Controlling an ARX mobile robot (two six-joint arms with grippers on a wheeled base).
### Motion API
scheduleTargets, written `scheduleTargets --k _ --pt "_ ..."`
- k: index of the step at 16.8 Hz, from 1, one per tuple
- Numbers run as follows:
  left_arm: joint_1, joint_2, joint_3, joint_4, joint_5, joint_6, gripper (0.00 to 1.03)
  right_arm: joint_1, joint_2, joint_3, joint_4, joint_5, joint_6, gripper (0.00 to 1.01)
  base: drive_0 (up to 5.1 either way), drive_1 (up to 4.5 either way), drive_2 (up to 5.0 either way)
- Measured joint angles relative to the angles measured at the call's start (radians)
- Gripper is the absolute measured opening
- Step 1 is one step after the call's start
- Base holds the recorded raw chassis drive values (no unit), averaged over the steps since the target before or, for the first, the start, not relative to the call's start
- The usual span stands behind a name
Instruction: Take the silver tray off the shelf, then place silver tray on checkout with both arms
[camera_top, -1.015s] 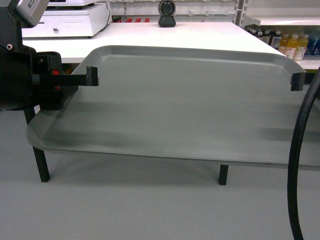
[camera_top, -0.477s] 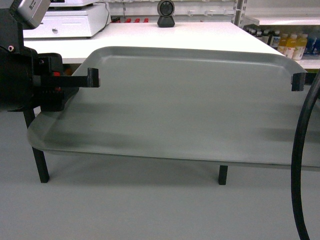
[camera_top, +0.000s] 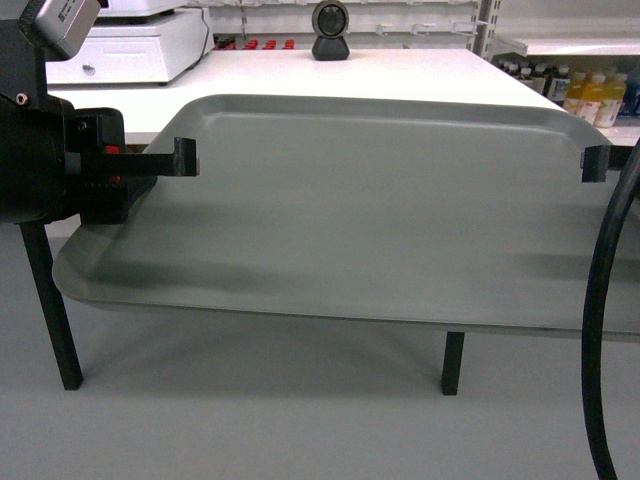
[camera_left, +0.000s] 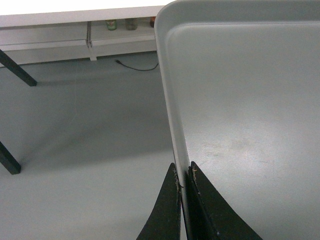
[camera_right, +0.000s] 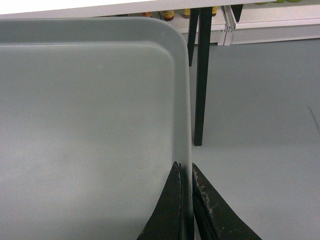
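Currently one silver tray (camera_top: 370, 210) is held in the air between two grippers, in front of the checkout (camera_top: 400, 70) and above the grey floor (camera_top: 300, 420), not resting on any surface. Its far long edge overlaps the checkout's near edge in the head view; whether it touches cannot be told.

Left side: the left gripper (camera_top: 182, 155) is clamped on the tray's left rim. The left wrist view shows its two black fingers (camera_left: 167, 210) pinching the upturned rim, one outside, one inside.

Centre: tray surface is plain, dull grey, low rim, rounded corners. Behind it, one black round-headed scanner (camera_top: 331, 28) stands on the white checkout top, and one white cash-register box (camera_top: 130, 45) sits at the far left. Two dark checkout legs (camera_top: 50, 310) show below the tray.

Right side: the right gripper (camera_top: 595, 163) grips the tray's right rim; the right wrist view shows both fingers (camera_right: 172, 205) closed on it. One thick black cable (camera_top: 600, 330) hangs in front.

Room: white store shelving with bottles (camera_top: 590, 95) at far right.
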Motion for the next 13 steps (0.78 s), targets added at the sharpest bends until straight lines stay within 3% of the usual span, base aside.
scheduleTargets --k 7,13 --pt "0.000 0.001 0.000 -0.003 0.000 0.000 0.03 0.000 0.000 0.000 0.000 0.001 0.000 0.03 -4.9 2.46 2.5" --pt "0.000 0.001 0.000 -0.005 0.000 0.000 0.03 0.001 0.000 0.000 -0.002 0.001 0.000 0.03 0.1 4.31 -4.1"
